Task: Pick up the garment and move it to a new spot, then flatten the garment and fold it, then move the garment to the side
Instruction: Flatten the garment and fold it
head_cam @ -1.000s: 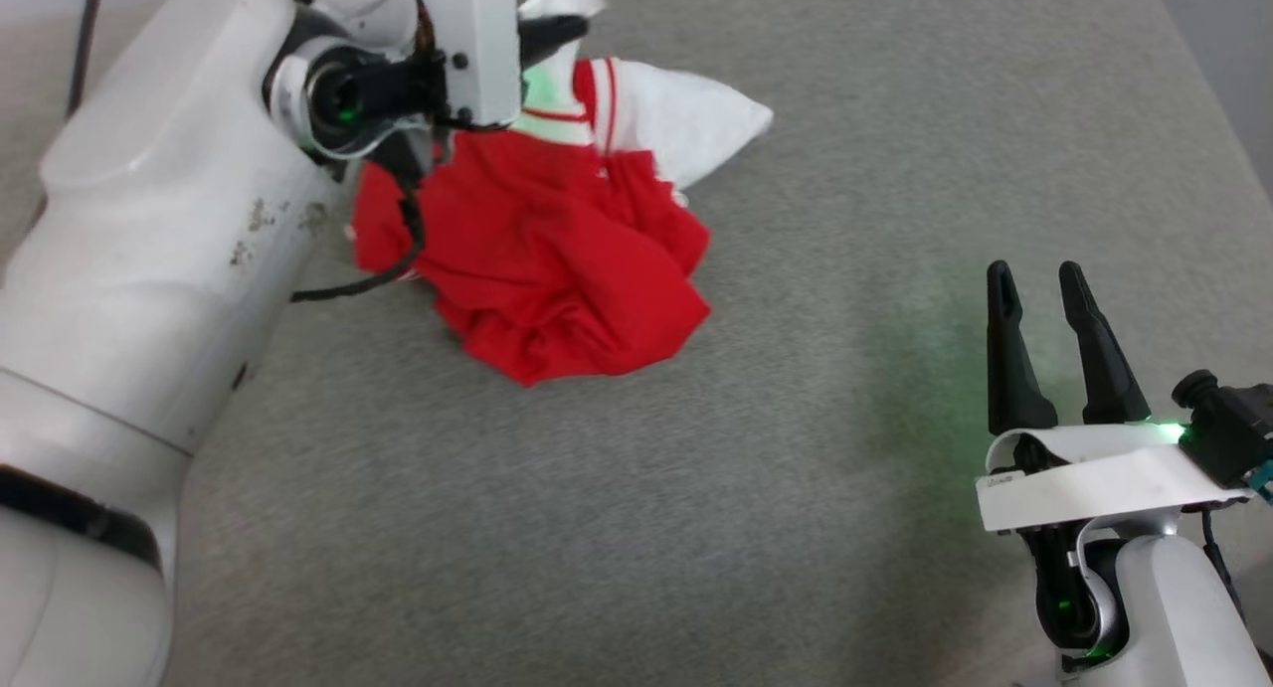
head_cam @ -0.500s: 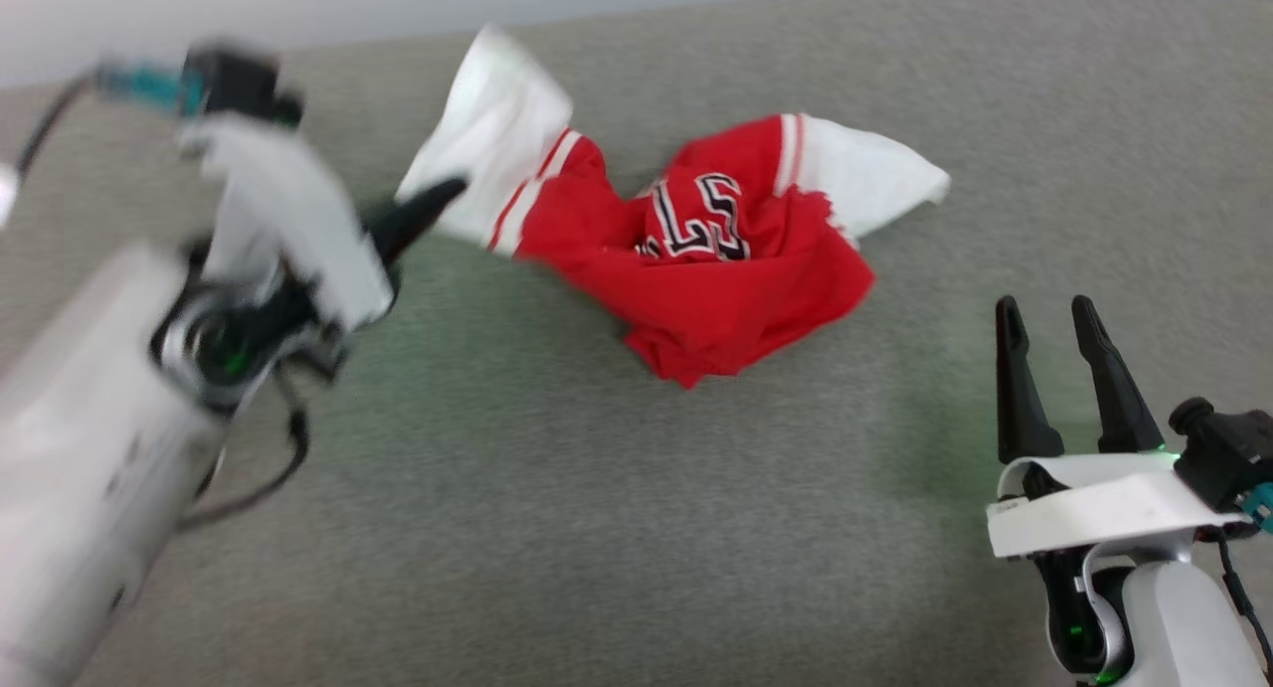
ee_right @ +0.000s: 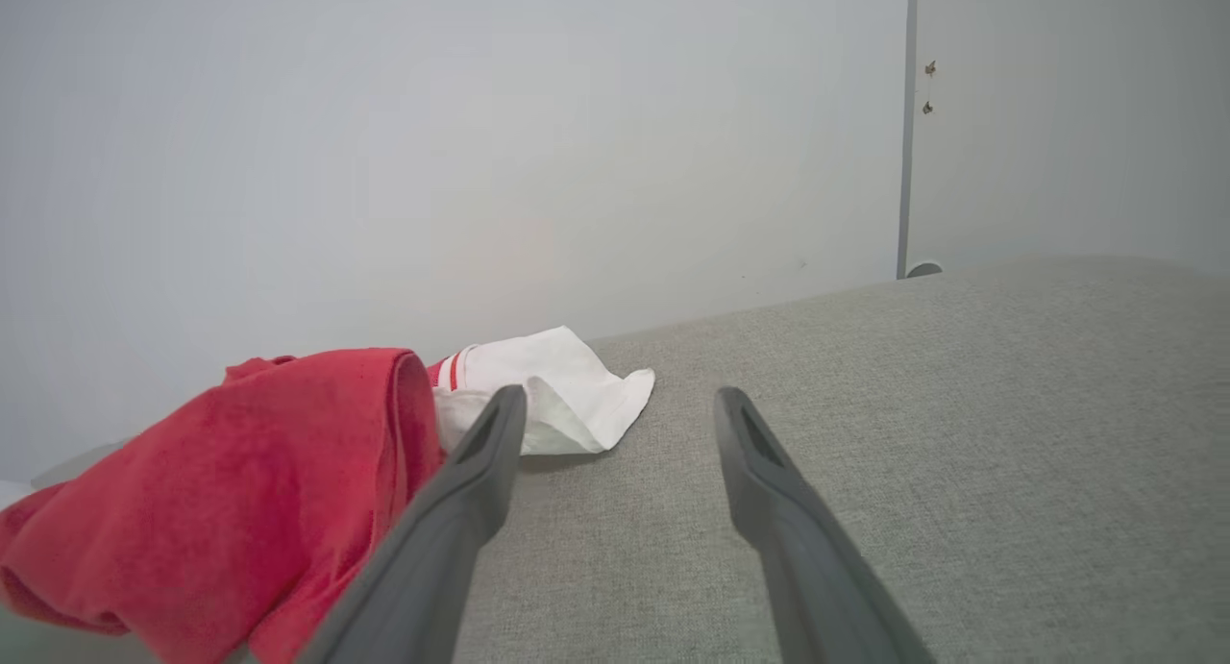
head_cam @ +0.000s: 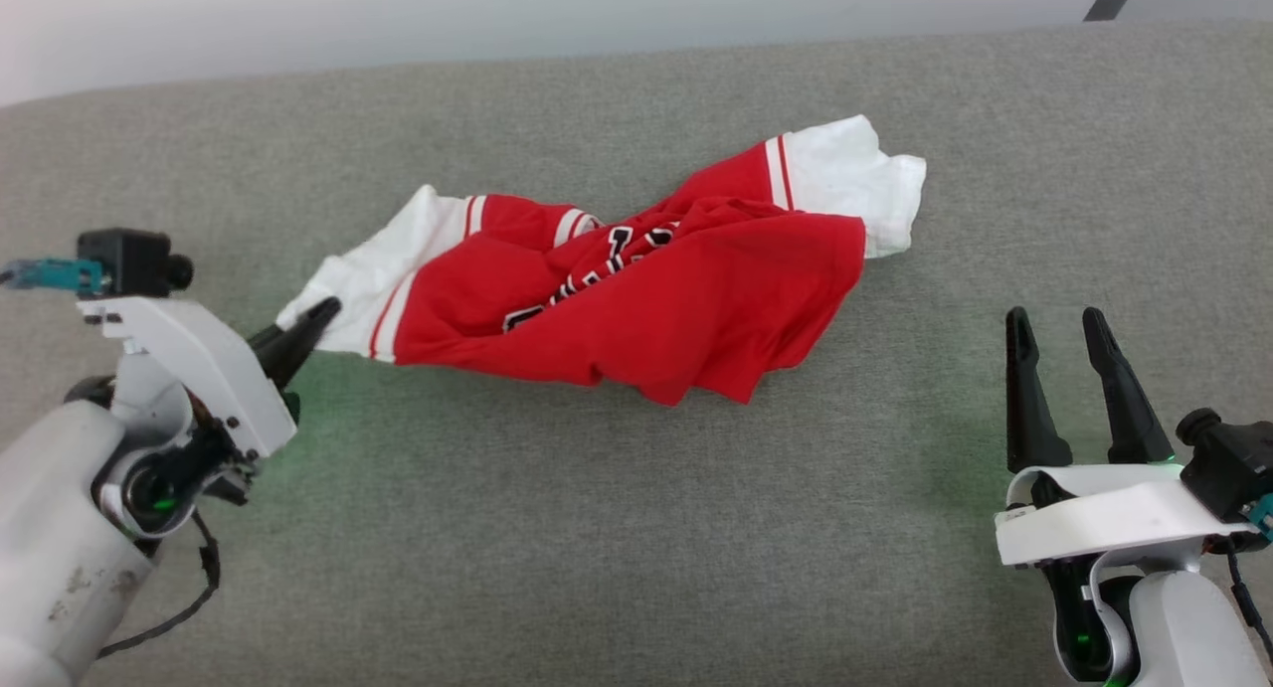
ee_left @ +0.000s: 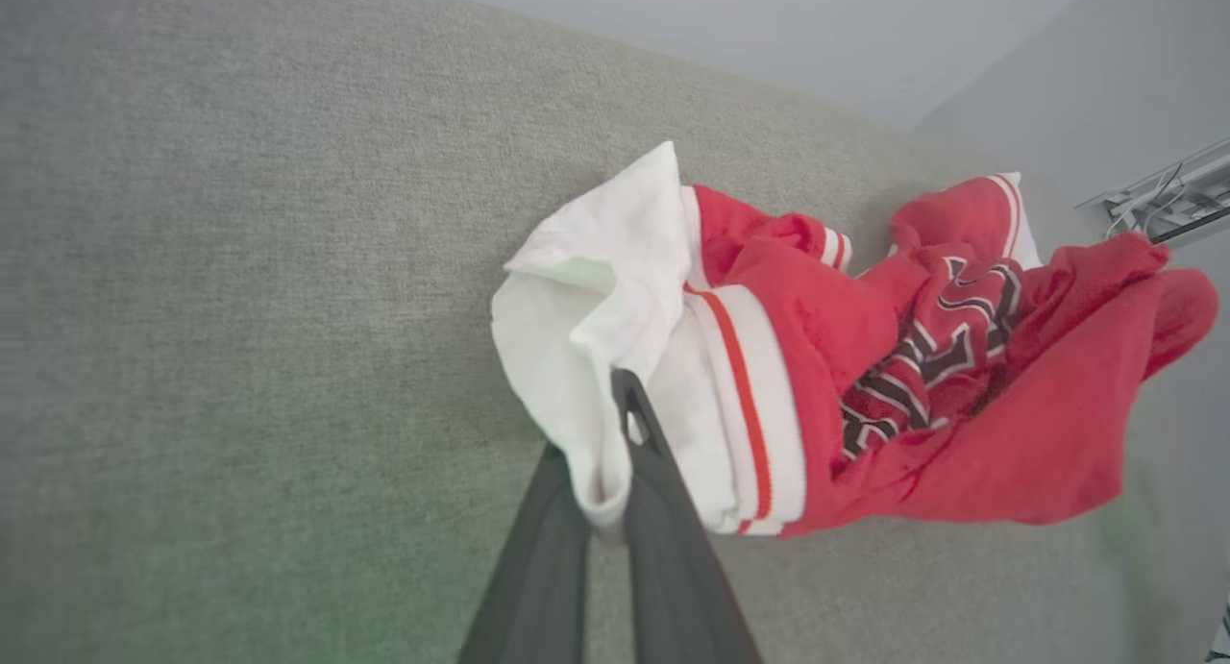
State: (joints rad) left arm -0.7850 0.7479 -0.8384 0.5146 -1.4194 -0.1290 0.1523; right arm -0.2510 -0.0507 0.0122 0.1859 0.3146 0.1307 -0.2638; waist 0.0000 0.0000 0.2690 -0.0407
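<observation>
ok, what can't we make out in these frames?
- Chest lettering on the garment: folds cover most of it in the head and left wrist views, so it is unreadable.
- Left gripper: in the left wrist view the white sleeve wraps over one fingertip, so the depth of the bite is unclear.
- Garment in the right wrist view: cut off by the left and bottom edges, and a finger overlaps it.

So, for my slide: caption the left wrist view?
The left gripper shut on the garment by its white sleeve, grey surface beneath.
</observation>
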